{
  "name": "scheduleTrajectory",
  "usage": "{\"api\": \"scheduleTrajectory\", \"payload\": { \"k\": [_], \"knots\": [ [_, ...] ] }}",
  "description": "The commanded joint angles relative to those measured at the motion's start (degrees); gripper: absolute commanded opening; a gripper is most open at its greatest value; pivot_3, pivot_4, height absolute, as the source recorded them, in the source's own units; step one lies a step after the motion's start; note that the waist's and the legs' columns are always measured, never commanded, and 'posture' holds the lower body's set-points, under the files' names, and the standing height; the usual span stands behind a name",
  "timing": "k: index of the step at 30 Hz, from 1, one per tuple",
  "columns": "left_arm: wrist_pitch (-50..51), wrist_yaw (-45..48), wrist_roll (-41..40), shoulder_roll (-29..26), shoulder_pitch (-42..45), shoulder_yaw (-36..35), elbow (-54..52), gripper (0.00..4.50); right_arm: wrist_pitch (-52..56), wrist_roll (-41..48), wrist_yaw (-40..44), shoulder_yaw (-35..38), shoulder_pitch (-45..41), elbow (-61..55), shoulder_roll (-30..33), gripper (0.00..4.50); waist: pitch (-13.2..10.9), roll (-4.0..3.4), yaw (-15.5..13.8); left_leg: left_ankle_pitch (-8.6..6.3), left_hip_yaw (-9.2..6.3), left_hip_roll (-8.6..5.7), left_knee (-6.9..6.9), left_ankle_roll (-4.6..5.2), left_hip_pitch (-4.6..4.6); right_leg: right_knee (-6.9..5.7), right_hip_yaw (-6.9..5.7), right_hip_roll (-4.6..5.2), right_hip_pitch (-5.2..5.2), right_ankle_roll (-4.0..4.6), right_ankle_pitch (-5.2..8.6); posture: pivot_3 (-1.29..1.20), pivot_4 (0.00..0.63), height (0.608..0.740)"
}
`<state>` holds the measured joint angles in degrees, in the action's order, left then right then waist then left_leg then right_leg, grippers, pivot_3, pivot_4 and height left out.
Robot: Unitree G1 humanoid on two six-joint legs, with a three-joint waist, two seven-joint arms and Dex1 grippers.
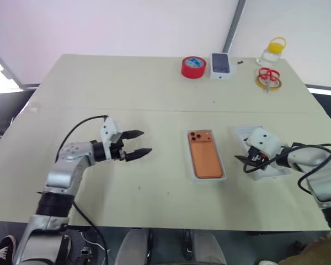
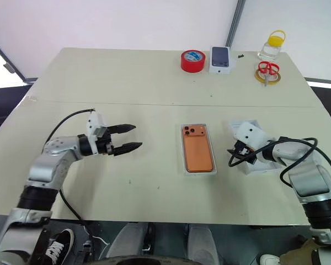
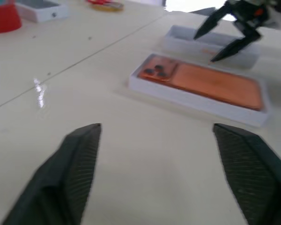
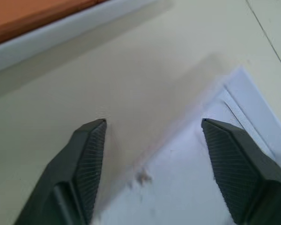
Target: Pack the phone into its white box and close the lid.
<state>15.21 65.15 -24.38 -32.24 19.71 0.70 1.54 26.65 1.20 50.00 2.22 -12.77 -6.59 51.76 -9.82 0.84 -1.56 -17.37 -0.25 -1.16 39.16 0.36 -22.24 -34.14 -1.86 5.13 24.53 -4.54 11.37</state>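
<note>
The orange phone (image 1: 205,155) lies back up inside the white box (image 1: 195,175) at the middle of the table, its lenses toward the far end. To the right of it rests the white lid (image 1: 274,172), open side up. My right gripper (image 1: 244,160) hangs low over the lid's edge nearest the box, open, with nothing between its fingers (image 4: 86,154). My left gripper (image 1: 142,142) is open and empty, left of the box with a gap between, pointing toward it. In the left wrist view the phone (image 3: 210,82) and box (image 3: 187,101) lie ahead.
At the far edge stand a red tape roll (image 1: 193,67), a small white box printed with a dark phone (image 1: 221,64), red scissors on a yellow ring (image 1: 268,75) and a clear yellow-capped bottle (image 1: 273,49). Bare tabletop (image 1: 99,94) spreads to the left.
</note>
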Motion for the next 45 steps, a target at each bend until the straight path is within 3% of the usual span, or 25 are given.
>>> {"api": "scheduleTrajectory", "payload": {
  "k": [1, 7, 15, 19, 32, 35, 40, 45],
  "knots": [
    [-3.55, 3.1, -2.24, -1.02, -2.4, -1.57, -5.32, 4.45, 9.85, 3.21, -3.55, 4.13, -3.39, -5.32, -1.95, 3.32, -0.01, -0.02, 0.37, 0.0, 0.0, 0.01, 0.0, 0.0, 0.0, 0.0, 0.0, 0.0, 0.01, 0.02, -0.01, 0.0, 0.15, 0.74],
    [-9.59, 6.83, -1.92, -2.06, -3.0, -1.95, -4.74, 4.45, 31.89, 8.27, -4.92, 1.73, -6.8, -8.74, -4.41, 3.32, -0.01, -0.02, 0.69, 0.0, -0.05, 0.03, -0.01, 0.0, -0.04, 0.03, -0.02, -0.01, 0.03, 0.07, -0.01, 0.0, 0.15, 0.74],
    [-12.35, 6.9, -1.51, -1.24, -4.41, -0.63, -4.21, 4.45, 53.8, 12.73, -5.65, -3.27, -13.34, -10.42, 1.72, 3.32, -0.09, -0.14, 0.8, 0.0, 0.05, -0.11, 0.0, 0.0, -0.13, 0.04, -0.03, 0.21, 0.13, 0.07, -0.03, 0.0, 0.15, 0.74],
    [-12.57, 5.33, -1.14, 0.18, -5.71, -0.01, -5.22, 4.45, 63.36, 15.48, -7.86, -3.69, -17.3, -10.45, 0.95, 3.32, -0.09, -0.14, 0.83, 0.0, 0.03, -0.07, 0.0, 0.0, -0.13, 0.04, -0.05, 0.16, 0.13, 0.06, -0.03, 0.0, 0.15, 0.74],
    [-11.56, -0.22, 0.06, 1.55, -10.82, 0.98, -10.63, 4.45, 65.85, 22.3, -22.33, -6.47, -23.73, -3.1, -5.31, 3.32, -0.1, -0.15, 0.79, 0.0, 0.02, -0.05, -0.01, 0.0, -0.16, 0.04, -0.05, 0.1, 0.15, 0.05, -0.03, 0.0, 0.15, 0.74],
    [-10.92, -1.01, -0.05, 1.22, -11.39, 0.96, -11.61, 4.5, 65.85, 22.17, -25.27, -6.29, -21.97, -2.86, -5.95, 2.46, -0.09, -0.13, 0.84, 0.0, 0.04, -0.09, -0.01, 0.0, -0.16, 0.04, -0.03, 0.13, 0.14, 0.05, -0.04, 0.0, 0.15, 0.74],
    [-10.22, -1.78, -0.06, 0.83, -11.98, 1.13, -12.4, 4.5, 65.85, 24.43, -28.76, -5.26, -20.77, -3.62, -6.54, 0.04, -0.08, -0.12, 0.89, 0.0, 0.02, -0.07, -0.01, 0.0, -0.14, 0.04, -0.03, 0.09, 0.12, 0.05, -0.03, 0.0, 0.15, 0.74],
    [-9.63, -2.56, -0.11, 1.38, -11.39, 1.41, -12.06, 4.5, 65.85, 26.26, -32.18, -2.21, -19.96, -3.06, -8.78, 0.04, -0.02, -0.03, 0.93, 0.0, 0.01, -0.01, -0.01, 0.0, -0.1, 0.03, -0.03, 0.02, 0.09, 0.05, -0.03, 0.0, 0.15, 0.74]
  ]
}}
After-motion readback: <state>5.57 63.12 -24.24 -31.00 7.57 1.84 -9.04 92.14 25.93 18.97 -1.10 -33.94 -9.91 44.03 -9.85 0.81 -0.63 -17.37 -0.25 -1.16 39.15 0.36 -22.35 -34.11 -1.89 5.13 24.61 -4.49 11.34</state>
